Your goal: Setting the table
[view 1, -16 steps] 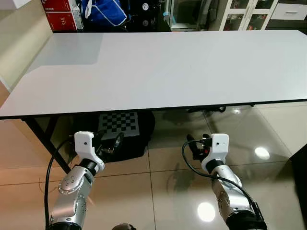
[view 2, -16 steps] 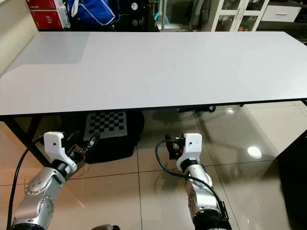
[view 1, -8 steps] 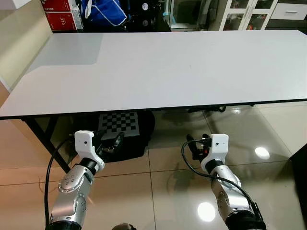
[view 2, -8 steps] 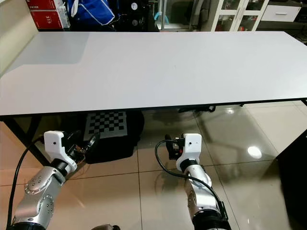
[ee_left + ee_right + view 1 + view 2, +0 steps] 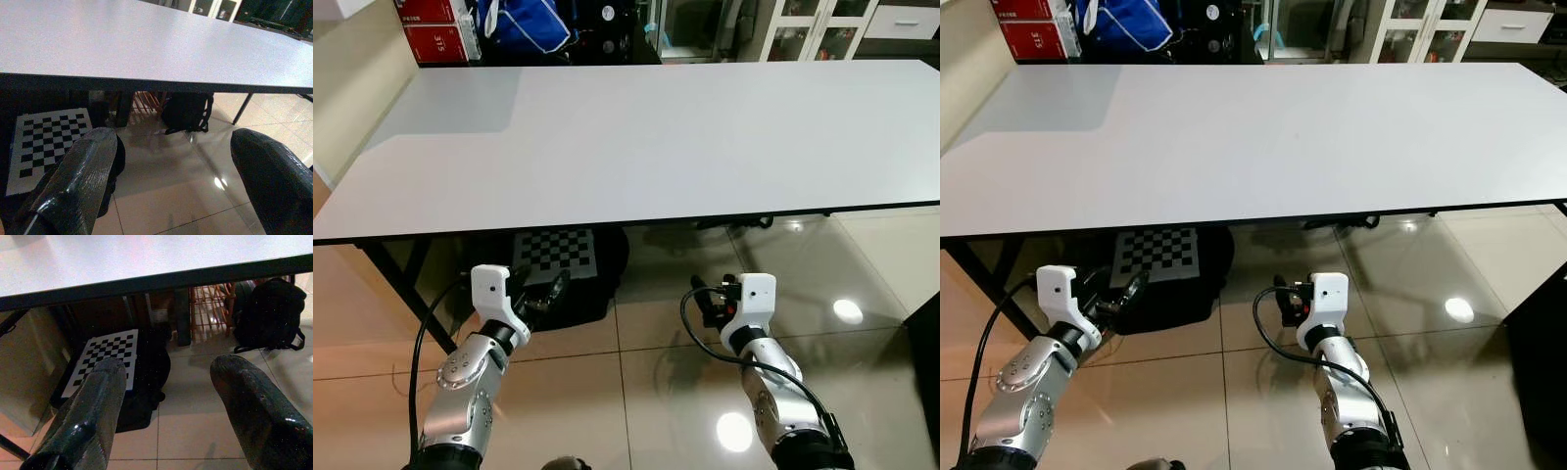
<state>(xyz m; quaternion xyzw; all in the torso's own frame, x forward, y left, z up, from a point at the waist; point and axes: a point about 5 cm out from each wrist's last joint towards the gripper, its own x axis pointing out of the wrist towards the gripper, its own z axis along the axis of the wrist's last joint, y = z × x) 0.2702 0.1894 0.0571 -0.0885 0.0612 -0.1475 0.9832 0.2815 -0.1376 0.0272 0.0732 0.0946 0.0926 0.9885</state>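
Both grippers, left [image 5: 171,181] and right [image 5: 168,416], hang open and empty below the white table's [image 5: 656,137] near edge.

Head and wrist cameras facing a table [image 5: 636,137].
Both eye views look down from above the tabletop; both wrist views look nearly level at its edge, sharing the checkerboard [image 5: 46,134] beneath.

White table top [image 5: 656,137] w/ black edge, my silver arms w/ black fingers [image 5: 83,186], black-and-white checkerboard [image 5: 556,252] on a black bag [image 5: 597,284], glossy beige tile floor [image 5: 881,264], red boxes [image 5: 435,29], blue bag [image 5: 524,24].
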